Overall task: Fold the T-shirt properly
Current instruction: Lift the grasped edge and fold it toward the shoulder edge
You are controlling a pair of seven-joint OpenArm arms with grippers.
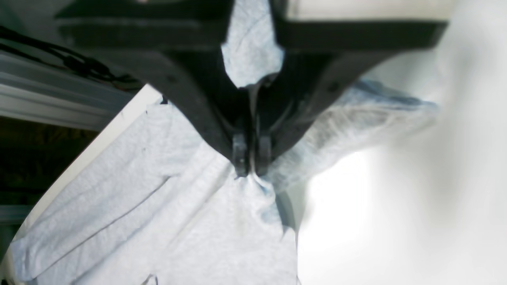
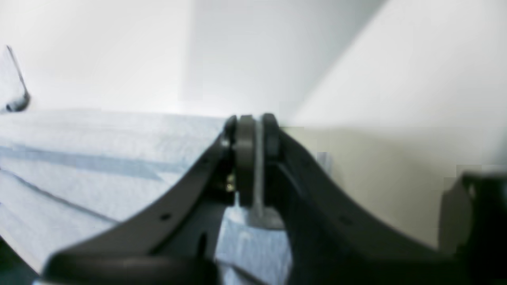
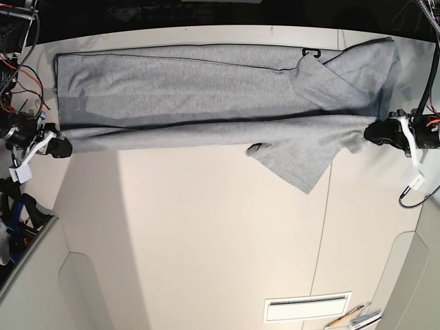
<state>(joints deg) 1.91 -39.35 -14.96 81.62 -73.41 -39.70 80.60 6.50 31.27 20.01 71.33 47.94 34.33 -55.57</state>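
Note:
The heather-grey T-shirt [image 3: 206,89] lies stretched in a long band across the far part of the table, with its near edge folded over. One sleeve [image 3: 295,155] sticks out toward the table's middle. My left gripper [image 3: 375,132] is at the band's right end in the base view. In the left wrist view its jaws [image 1: 251,162] are shut on a pinch of T-shirt [image 1: 158,206] fabric. My right gripper [image 3: 62,148] holds the opposite end. In the right wrist view it [image 2: 257,130] is shut on a thin edge of the T-shirt [image 2: 99,158].
The cream table [image 3: 206,227] stretches toward the camera below the shirt. A white slotted plate [image 3: 307,307] and small tools [image 3: 350,317] lie near its front right. Bundles of cables [image 3: 17,82] hang at the left edge, and another cable [image 3: 416,182] trails under the left arm.

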